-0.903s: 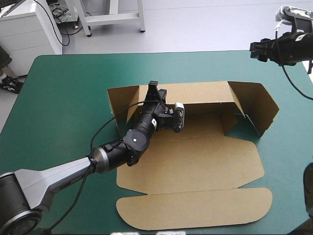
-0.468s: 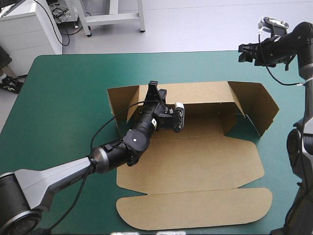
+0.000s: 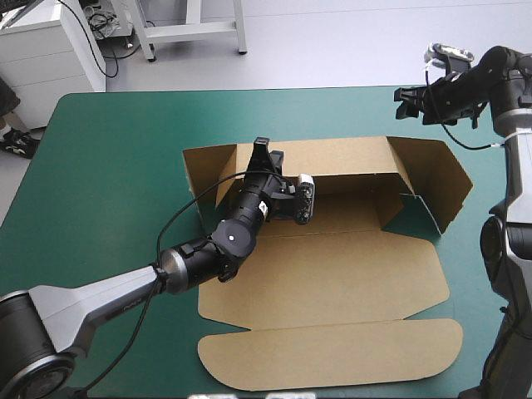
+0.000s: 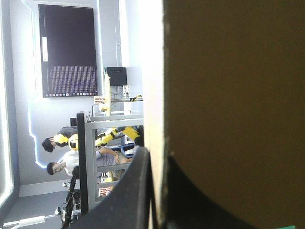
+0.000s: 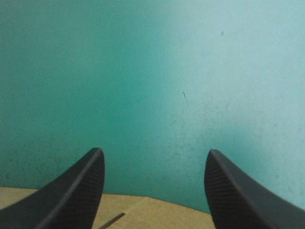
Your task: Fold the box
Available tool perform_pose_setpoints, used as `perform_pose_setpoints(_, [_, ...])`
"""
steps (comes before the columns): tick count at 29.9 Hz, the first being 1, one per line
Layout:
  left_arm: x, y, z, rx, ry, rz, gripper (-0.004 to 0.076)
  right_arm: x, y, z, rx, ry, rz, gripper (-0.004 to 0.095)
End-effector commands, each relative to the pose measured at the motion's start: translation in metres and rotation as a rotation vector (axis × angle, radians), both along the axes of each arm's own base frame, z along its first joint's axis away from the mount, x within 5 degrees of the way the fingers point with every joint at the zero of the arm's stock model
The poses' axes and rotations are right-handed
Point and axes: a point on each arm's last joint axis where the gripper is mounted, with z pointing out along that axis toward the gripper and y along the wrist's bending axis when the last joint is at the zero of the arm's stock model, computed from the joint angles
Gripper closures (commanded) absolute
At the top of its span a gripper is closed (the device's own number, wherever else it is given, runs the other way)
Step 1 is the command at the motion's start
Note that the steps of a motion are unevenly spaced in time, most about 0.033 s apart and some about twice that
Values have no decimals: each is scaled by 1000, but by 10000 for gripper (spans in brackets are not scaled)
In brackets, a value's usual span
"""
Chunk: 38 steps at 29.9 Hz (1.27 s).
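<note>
1. Nearest the front edge lies the table [image 3: 108, 166], its cover smooth, matte and teal-green. On it, a little right of the middle, rests the box [image 3: 332, 283], a cut sheet of plain brown board marked by straight creases.
2. The closest part of the box is a long lid flap [image 3: 332, 353] with rounded ends, lying flat. Past a crease, the wide base panel [image 3: 349, 266] also lies flat, and its right corners are cut round.
3. The left arm [image 3: 125, 299], grey at the near end and black farther on, reaches slantwise from the near left corner across the base panel.
4. On the far side, the back wall [image 3: 341, 156] stands raised. An angled side flap juts from each end, and the right flap [image 3: 436, 183] splays outward, with a patch of cover showing inside its fold.
5. The left claw [image 3: 264, 154] is clenched on the top edge of the back wall, near its left end. In the left wrist view, the pale cut edge of the board runs between the two black fingers [image 4: 133, 191].
6. Farthest off, the right claw [image 3: 403, 98] is over the cover beyond the far right corner of the box, apart from it. It is released and grasps nothing, its curved fingers [image 5: 90, 191] standing wide apart, and their pads are finely grained. A strip of brown board shows low between the finger bases.
</note>
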Motion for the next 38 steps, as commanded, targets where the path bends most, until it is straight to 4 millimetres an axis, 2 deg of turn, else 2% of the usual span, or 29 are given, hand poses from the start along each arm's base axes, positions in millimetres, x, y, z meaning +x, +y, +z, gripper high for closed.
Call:
perform_pose_setpoints(1, [-1, 3, 12, -36, -24, 16, 731, -15, 4, 14, 8, -7, 9, 343])
perform_pose_setpoints(5, [0, 6, 13, -35, -39, 49, 731, -18, 2, 8, -7, 22, 3, 354])
perform_pose_setpoints(12, [1, 7, 14, -51, -40, 63, 731, -26, 2, 22, -22, -10, 0, 366])
perform_pose_setpoints(19, [-6, 15, 35, -169, -47, 78, 731, -28, -1, 24, -58, -14, -11, 373])
perform_pose_setpoints(25, [-8, 16, 38, -180, -46, 71, 731, -29, 1, 25, -36, -13, -7, 399])
perform_pose_setpoints(34, [-9, 14, 37, -179, -38, 50, 731, -57, 2, 7, -72, 79, 36, 401])
perform_pose_setpoints(38, [-9, 13, 37, -178, -32, 37, 731, -68, 3, 6, -65, 94, 39, 401])
